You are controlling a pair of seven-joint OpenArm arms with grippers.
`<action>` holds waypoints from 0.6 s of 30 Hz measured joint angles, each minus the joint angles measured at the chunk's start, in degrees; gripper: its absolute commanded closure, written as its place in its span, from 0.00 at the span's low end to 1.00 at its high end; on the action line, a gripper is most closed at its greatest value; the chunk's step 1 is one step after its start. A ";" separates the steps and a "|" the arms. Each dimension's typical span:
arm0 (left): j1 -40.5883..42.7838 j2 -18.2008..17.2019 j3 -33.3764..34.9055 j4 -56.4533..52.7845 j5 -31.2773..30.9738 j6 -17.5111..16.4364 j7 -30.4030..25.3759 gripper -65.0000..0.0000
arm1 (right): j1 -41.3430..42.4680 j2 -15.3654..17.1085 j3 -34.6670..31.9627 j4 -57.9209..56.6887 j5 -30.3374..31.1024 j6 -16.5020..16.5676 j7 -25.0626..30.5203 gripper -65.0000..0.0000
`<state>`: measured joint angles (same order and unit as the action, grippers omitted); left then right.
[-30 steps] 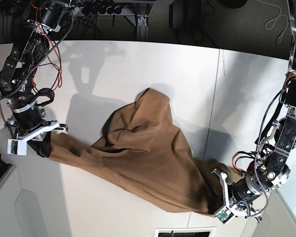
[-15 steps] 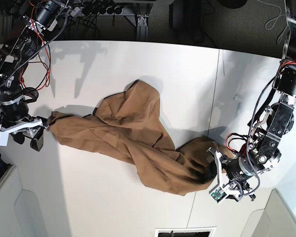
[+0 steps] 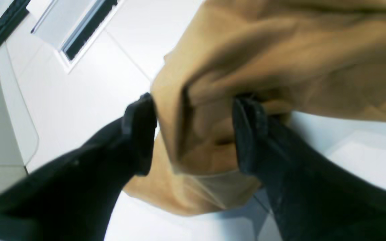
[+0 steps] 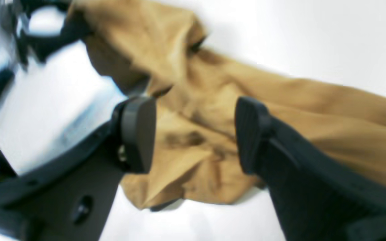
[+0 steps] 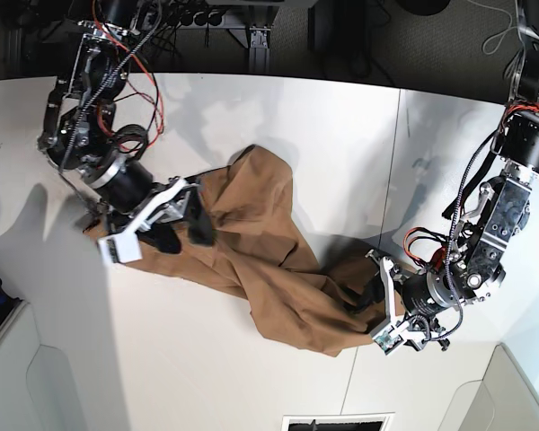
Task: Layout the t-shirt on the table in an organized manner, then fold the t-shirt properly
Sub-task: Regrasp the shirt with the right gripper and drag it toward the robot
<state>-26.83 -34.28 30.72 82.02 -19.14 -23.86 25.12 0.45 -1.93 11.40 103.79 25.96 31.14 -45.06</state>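
Note:
The tan t-shirt (image 5: pixel 260 233) lies crumpled on the white table (image 5: pixel 323 117), stretched diagonally from middle left to lower right with a raised fold at the top. My right gripper (image 5: pixel 184 232) hovers over its left end. In the right wrist view this gripper (image 4: pixel 194 134) stands open with wrinkled t-shirt cloth (image 4: pixel 313 110) beneath the gap. My left gripper (image 5: pixel 370 296) is at the shirt's lower right end. Seen from the left wrist, the gripper (image 3: pixel 194 134) is open too, its fingers either side of a bunched fold of the t-shirt (image 3: pixel 280 50).
A thin dark seam (image 5: pixel 393 180) runs down the table right of the shirt. A dark slot (image 5: pixel 337 420) sits at the near edge. Grey panels (image 5: pixel 36 377) flank the lower corners. Cables and a dark rack (image 5: pixel 207 18) line the far edge.
Both grippers have opened and let go of the shirt ends. The right arm swung from the table's left edge in over the shirt. The cloth sagged into a narrower heap.

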 measured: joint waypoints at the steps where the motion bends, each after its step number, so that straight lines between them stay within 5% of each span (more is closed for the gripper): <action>1: 0.00 0.24 0.00 0.00 -0.04 0.00 -0.07 0.42 | 0.00 0.00 -2.47 -0.42 -3.15 -0.96 1.46 0.44; 5: -0.02 0.46 0.00 0.00 0.00 -0.02 0.17 0.42 | 0.04 0.02 -9.38 -5.60 -13.86 -7.19 6.54 0.44; 11: -0.02 0.46 0.00 0.00 -0.04 0.00 0.57 0.42 | 0.07 0.20 -17.11 -15.87 -20.37 -10.62 11.45 0.47; 16: -0.02 0.46 0.00 0.00 0.17 0.00 0.59 0.42 | 0.48 0.17 -19.80 -17.64 -25.00 -14.58 12.72 1.00; 18: 0.00 0.46 0.00 0.00 1.20 0.28 0.57 0.42 | 0.33 0.17 -19.80 -16.50 -26.36 -14.69 11.15 1.00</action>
<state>-26.83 -33.82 30.72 82.02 -17.93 -23.57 25.69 0.78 -1.76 -8.40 87.29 -0.40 16.45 -33.91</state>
